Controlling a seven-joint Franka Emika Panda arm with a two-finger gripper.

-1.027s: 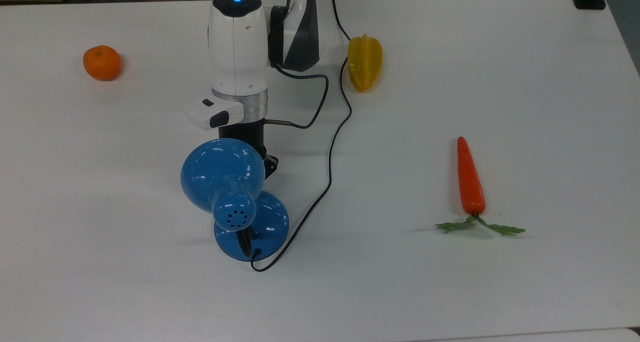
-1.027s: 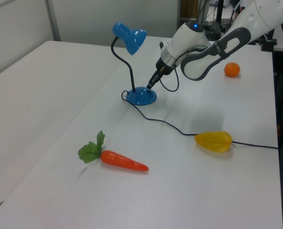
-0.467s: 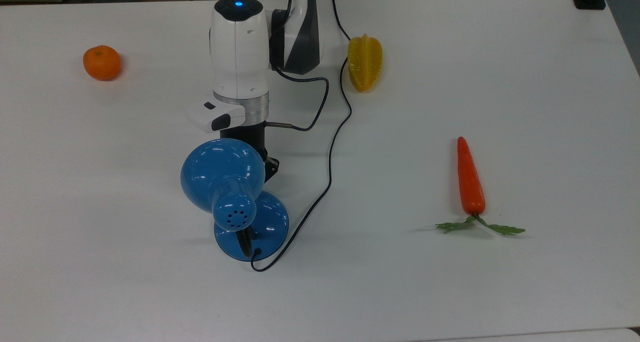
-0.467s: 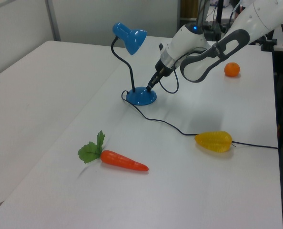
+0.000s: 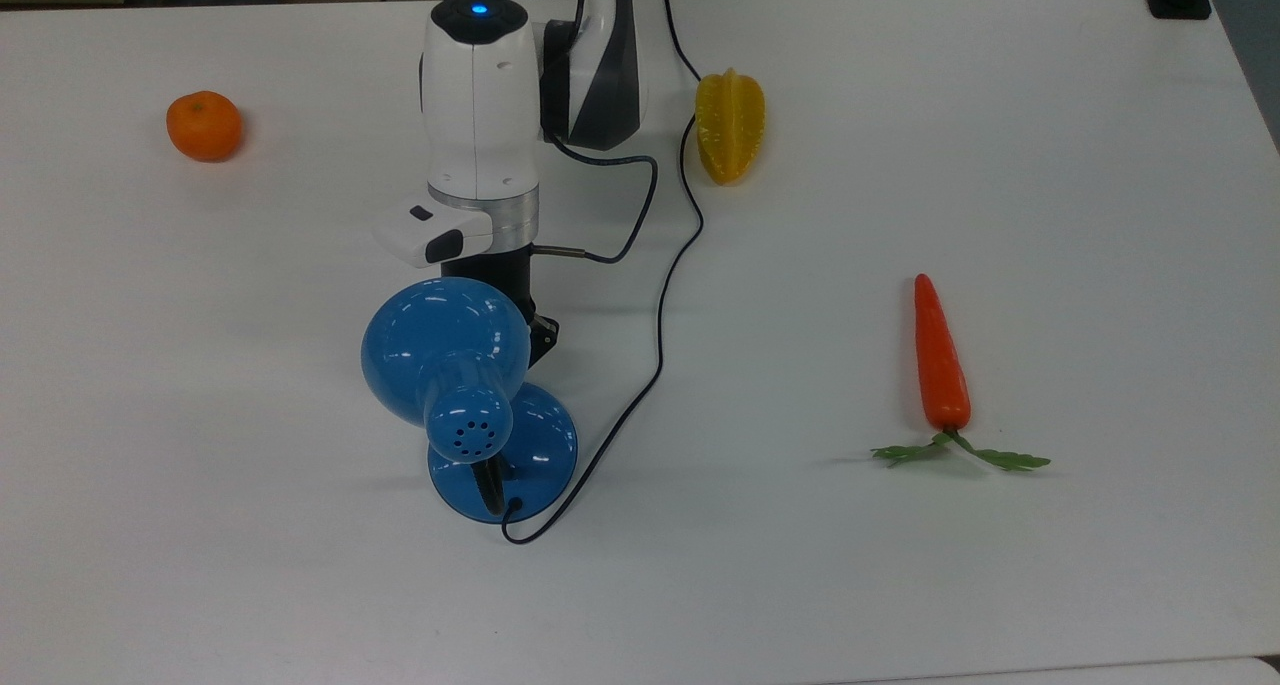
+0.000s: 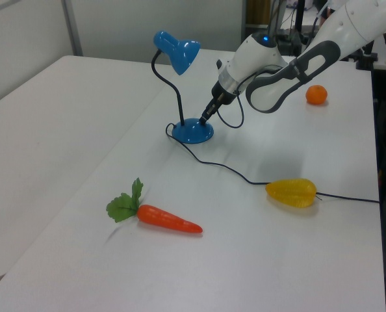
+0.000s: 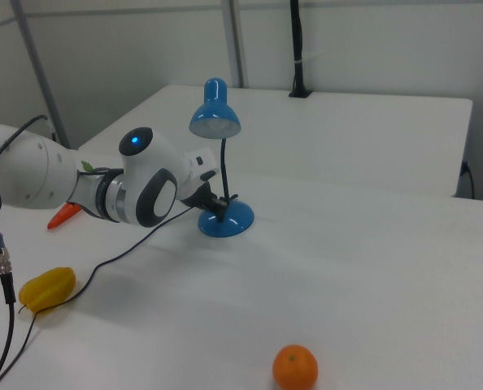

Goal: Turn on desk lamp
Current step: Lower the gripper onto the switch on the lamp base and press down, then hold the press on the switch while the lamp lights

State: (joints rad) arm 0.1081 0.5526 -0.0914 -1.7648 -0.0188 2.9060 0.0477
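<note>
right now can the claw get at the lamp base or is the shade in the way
Probably yes. In the left view the claw is already down at the desk lamp base's rim, coming in under the shade. The cord trails off the other side, and the carrot and yellow fruit lie well clear.

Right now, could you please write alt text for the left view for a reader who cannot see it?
A white robot arm's gripper reaches the round base of a glossy blue desk lamp on a white table. Nearer the camera lie an orange carrot and a yellow starfruit; a small orange sits behind.
</note>
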